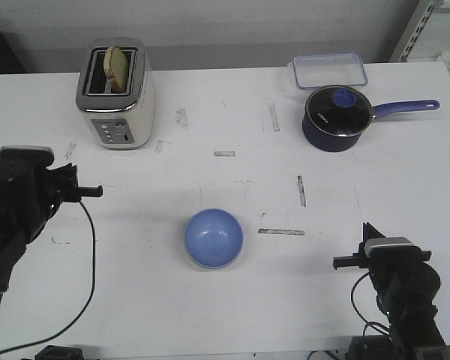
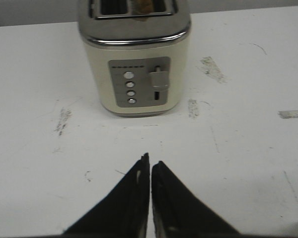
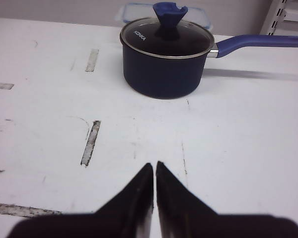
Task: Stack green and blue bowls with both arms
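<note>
Blue bowl (image 1: 214, 238) between empty arms

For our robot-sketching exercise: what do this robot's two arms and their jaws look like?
Both are black. The left arm carries a small grey block on top and trails a thin black cable that loops down. The right arm has a similar grey block and short black cables. Each ends in thin, tapering black jaws coming to a point.

I am facing a white, scuffed table (image 1: 210, 315) running back to a pale grey wall (image 1: 232, 30), while white metal shelving (image 1: 427, 26) is standing at the far right corner.
</note>
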